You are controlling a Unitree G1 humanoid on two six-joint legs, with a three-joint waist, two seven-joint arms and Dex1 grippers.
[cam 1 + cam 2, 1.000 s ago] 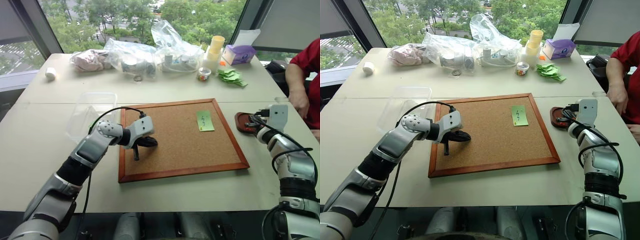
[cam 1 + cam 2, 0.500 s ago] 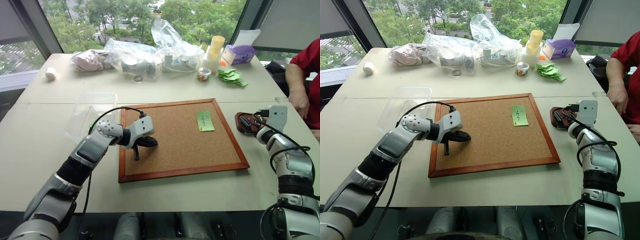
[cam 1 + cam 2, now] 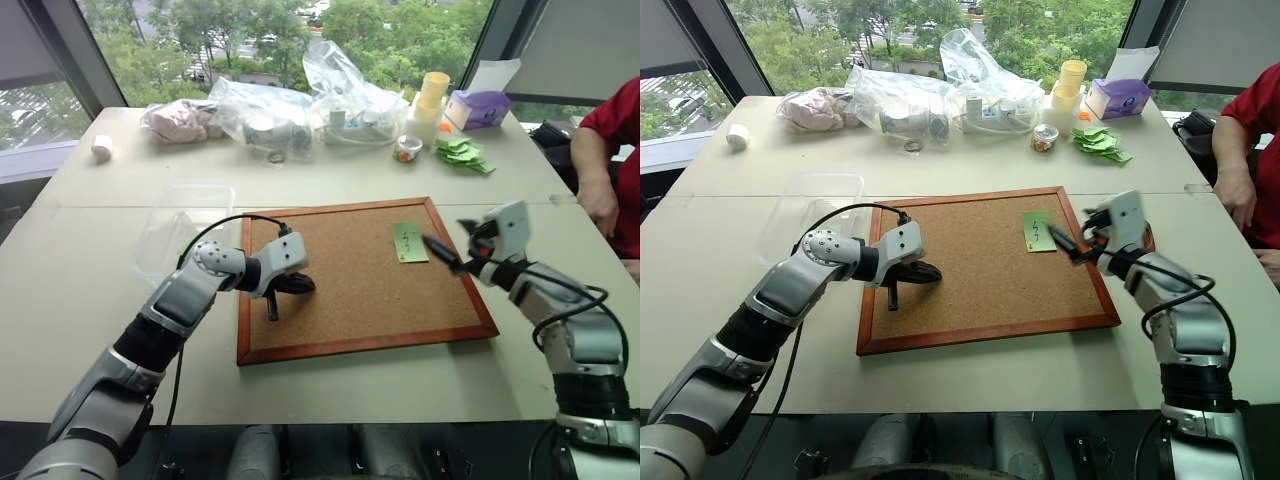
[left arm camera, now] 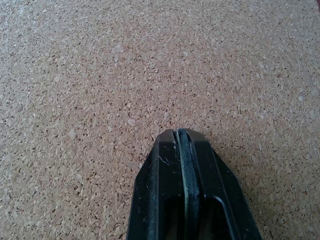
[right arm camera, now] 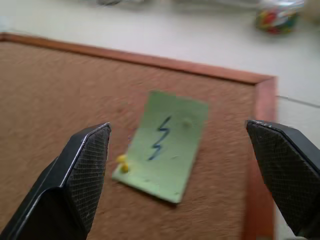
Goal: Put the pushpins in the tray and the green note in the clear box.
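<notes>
The table is a broad pale surface, and the corkboard lies flat at its centre, so everything pinned to it stays put until a pin comes out. At about ten o'clock from the board, just off its corner, sits the clear box, close enough to take the note once it is free. The tray lies off the board's three o'clock edge, mostly hidden behind the right arm, so I can't tell from here what lies in it. The green note lies flat on the cork near the board's two o'clock corner, with one yellow pushpin at a lower corner of the paper, which I take to be what fastens it there. The right end effector hangs just beside the note at its three o'clock side, fingers spread wide with nothing between them and pointed at the paper, lined up, I'd judge, to pull that pin. The left end effector rests tip-down on bare cork toward the board's nine o'clock side, jaws pressed fully together on nothing; it looks parked, perhaps steadying the board while the other arm works.
</notes>
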